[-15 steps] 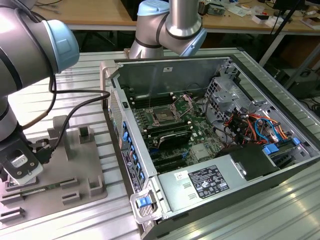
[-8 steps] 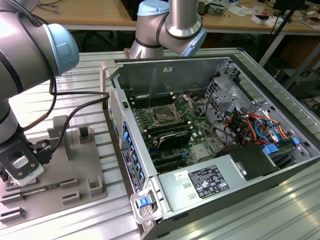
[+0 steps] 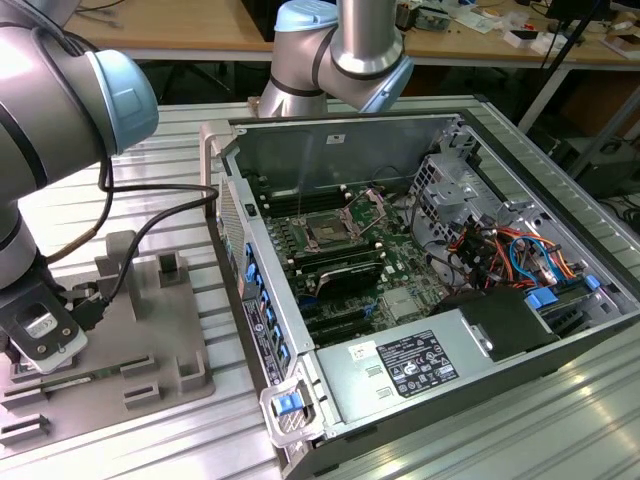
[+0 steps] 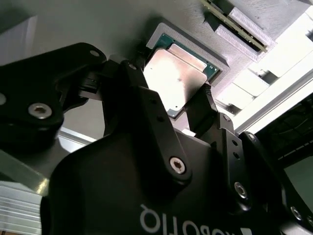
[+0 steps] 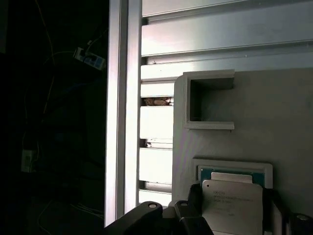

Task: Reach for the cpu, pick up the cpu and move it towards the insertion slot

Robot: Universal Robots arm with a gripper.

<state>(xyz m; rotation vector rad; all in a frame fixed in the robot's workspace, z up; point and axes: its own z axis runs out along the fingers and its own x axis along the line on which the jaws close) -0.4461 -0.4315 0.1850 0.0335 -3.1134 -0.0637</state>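
The cpu (image 4: 173, 73) is a small square chip with a silvery top and a green rim. It lies in a shallow recess of the grey tray (image 3: 150, 330); the first wrist view also shows the cpu (image 5: 231, 200). My gripper (image 4: 168, 83) reaches down over that recess at the exterior view's left, and its black fingers (image 4: 132, 78) stand open at two opposite edges of the chip. In the exterior view the gripper (image 3: 45, 362) sits low on the tray and covers the chip. The insertion slot (image 3: 328, 232) is a dark socket in a metal frame on the green board inside the open computer case.
The open computer case (image 3: 430, 250) fills the exterior view's right, with cables, a drive cage and a power supply (image 3: 420, 360). The tray has raised blocks (image 3: 165, 265) and an open-sided pocket (image 5: 210, 100). It rests on a ribbed aluminium table (image 3: 160, 430). A cable (image 3: 150, 225) runs to the wrist.
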